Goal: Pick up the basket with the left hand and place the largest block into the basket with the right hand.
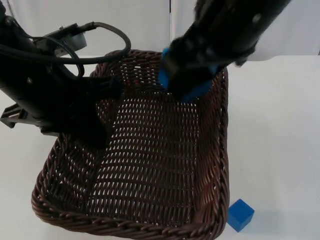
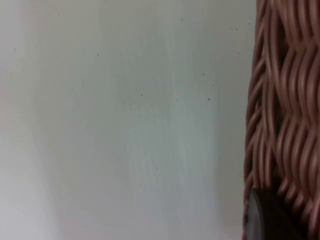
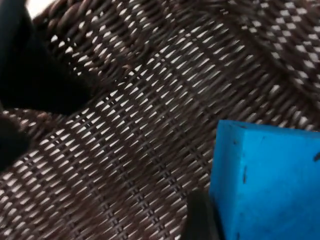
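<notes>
A small blue block [image 1: 240, 214] sits on the white surface [image 1: 280, 150], just beside the basket's near right corner. The brown wicker basket [image 1: 75, 165] is held by the left hand [image 1: 102, 92], clamped on its far left rim. Over the basket's far part, the right hand [image 1: 187, 80] grips the large blue block [image 3: 270, 180] above the woven floor. Released from here, the block might bounce or jolt the basket, and the one-sided rim hold could let the basket tip.
</notes>
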### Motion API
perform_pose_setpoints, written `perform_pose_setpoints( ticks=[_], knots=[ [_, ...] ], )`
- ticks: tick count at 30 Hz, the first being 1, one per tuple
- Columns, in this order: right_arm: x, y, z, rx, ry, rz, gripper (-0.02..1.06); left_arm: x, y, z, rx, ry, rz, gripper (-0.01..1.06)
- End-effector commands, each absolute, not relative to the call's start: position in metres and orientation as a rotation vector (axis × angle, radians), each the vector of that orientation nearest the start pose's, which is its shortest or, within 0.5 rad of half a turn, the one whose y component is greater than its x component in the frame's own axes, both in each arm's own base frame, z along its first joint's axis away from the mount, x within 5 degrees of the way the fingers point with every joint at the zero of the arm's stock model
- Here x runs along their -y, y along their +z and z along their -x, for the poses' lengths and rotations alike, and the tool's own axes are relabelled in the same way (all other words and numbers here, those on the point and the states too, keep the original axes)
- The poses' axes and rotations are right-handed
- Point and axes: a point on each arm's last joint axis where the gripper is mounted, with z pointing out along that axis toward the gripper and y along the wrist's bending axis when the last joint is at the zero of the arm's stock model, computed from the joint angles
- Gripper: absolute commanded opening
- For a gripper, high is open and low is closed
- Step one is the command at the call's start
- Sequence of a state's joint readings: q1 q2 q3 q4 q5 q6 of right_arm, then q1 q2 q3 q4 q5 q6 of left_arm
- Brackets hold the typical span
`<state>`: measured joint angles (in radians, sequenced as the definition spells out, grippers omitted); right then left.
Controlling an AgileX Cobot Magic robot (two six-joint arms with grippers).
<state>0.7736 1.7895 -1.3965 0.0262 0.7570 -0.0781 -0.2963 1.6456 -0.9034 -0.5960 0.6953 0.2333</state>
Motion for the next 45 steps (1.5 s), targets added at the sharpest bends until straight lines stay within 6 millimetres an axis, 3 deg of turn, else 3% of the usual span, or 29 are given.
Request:
perform_pose_setpoints(
  ticks=[1,6,9,10,14,15,18,26,34,45],
  knots=[
    [-0.278,0.251,-0.28,-2.407,0.262,1.106,0.0,0.122,0.191,-0.275,-2.856,-0.671,-0.138,0.0],
    [-0.284,0.225,-0.286,-2.452,0.242,1.125,0.02,0.122,0.191,-0.275,-2.856,-0.671,-0.138,0.0],
    [-0.286,0.218,-0.288,-2.464,0.239,1.128,0.18,0.122,0.191,-0.275,-2.856,-0.671,-0.138,0.0],
    [-0.286,0.218,-0.288,-2.464,0.239,1.128,0.18,0.122,0.191,-0.275,-2.856,-0.671,-0.138,0.0],
    [-0.286,0.22,-0.288,-2.455,0.243,1.123,0.56,0.122,0.191,-0.275,-2.856,-0.671,-0.138,0.0],
    [-0.286,0.22,-0.288,-2.455,0.243,1.123,0.56,0.122,0.191,-0.275,-2.856,-0.671,-0.138,0.0],
    [-0.284,0.227,-0.286,-2.443,0.238,1.126,0.76,0.122,0.191,-0.275,-2.856,-0.671,-0.138,0.0],
    [-0.271,0.264,-0.277,-2.373,0.212,1.129,0.78,0.122,0.191,-0.275,-2.856,-0.671,-0.138,0.0],
    [-0.236,0.322,-0.245,-2.327,0.224,1.054,0.78,0.122,0.191,-0.275,-2.863,-0.674,-0.141,0.0],
    [-0.181,0.339,-0.19,-2.268,0.278,0.925,0.78,0.122,0.191,-0.274,-2.871,-0.678,-0.146,0.0]
  ],
)
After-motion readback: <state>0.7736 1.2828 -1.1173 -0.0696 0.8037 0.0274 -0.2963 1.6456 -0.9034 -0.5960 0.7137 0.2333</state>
